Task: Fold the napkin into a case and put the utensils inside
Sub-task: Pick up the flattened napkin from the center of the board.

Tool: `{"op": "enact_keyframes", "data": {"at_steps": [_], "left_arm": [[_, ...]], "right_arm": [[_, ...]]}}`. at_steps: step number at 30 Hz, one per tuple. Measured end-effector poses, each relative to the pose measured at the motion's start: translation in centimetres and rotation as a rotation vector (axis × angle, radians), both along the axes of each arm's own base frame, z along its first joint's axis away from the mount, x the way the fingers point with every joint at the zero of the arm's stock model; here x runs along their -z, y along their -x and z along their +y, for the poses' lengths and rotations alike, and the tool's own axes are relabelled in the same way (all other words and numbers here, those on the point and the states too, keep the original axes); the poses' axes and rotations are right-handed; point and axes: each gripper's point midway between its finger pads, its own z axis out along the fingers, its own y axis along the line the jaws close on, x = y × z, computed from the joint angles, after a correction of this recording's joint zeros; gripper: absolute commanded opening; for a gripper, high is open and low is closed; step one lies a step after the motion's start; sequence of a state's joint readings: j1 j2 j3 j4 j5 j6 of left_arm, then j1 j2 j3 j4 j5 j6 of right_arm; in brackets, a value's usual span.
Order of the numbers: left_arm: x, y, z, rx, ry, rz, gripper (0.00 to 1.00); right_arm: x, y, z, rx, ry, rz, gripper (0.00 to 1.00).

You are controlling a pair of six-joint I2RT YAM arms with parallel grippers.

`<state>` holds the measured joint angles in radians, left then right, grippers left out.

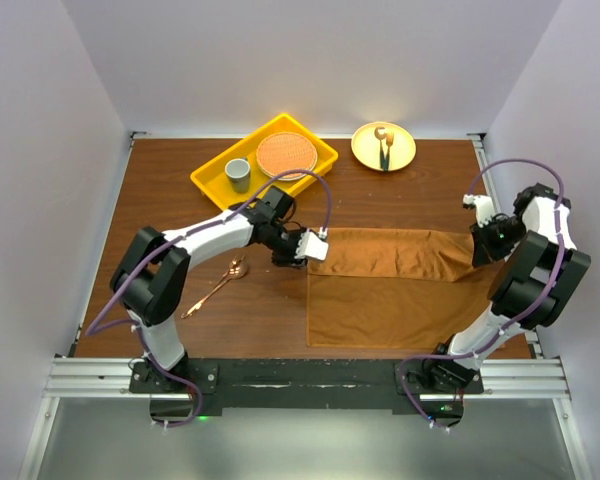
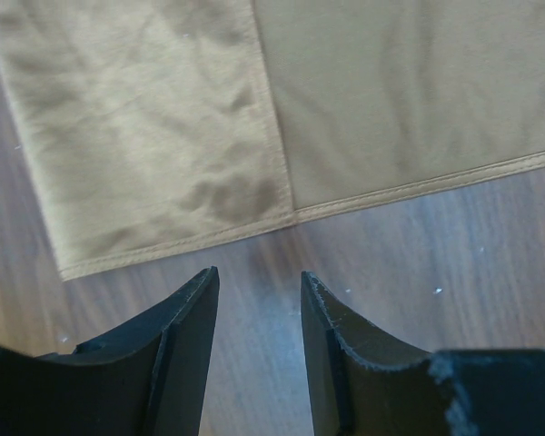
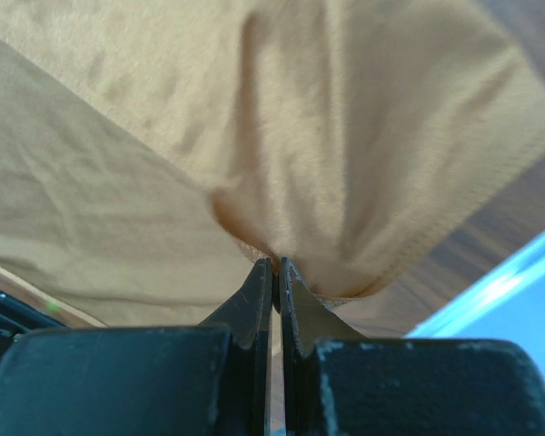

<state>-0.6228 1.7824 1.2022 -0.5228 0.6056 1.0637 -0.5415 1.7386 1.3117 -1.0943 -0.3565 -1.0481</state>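
The napkin [image 1: 395, 290] is laid half-folded on the table [image 1: 180, 200]; its right corner is pinched by the right gripper [image 3: 277, 265]; the left gripper [image 2: 259, 286], parted and empty, is held just beside its left edge.

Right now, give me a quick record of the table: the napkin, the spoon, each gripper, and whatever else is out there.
napkin: rust-brown cloth flat on the table, far part doubled over as a band; not yet a case
spoon: copper, on the table left of the napkin, apart from it
left gripper: open, at the napkin's left edge, holding nothing
right gripper: shut on the napkin's right end, cloth bunched at its tips
far side: yellow tray with cup and round mat; yellow plate with short utensil
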Motion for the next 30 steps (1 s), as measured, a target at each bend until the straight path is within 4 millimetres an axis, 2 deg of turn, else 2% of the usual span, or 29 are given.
{"op": "enact_keyframes", "data": {"at_steps": [4, 12, 16, 21, 30], "left_arm": [[0.9, 1.1, -0.5, 0.022, -0.016, 0.023, 0.46], [2.0, 2.7, -1.6, 0.034, -0.034, 0.063, 0.46], [2.4, 2.7, -2.1, 0.027, -0.034, 0.065, 0.45], [4.3, 2.6, -1.9, 0.009, -0.073, 0.094, 0.44], [4.4, 1.4, -2.5, -0.005, -0.078, 0.076, 0.39]], "right_arm": [[0.7, 0.6, 0.4, 0.007, -0.011, 0.021, 0.00], [0.8, 0.4, 0.2, 0.019, -0.007, 0.014, 0.00], [0.8, 0.3, 0.2, 0.024, -0.007, 0.013, 0.00], [1.0, 0.4, 0.2, 0.025, -0.006, 0.014, 0.00], [1.5, 0.8, 0.5, 0.025, -0.012, 0.027, 0.00]]}}
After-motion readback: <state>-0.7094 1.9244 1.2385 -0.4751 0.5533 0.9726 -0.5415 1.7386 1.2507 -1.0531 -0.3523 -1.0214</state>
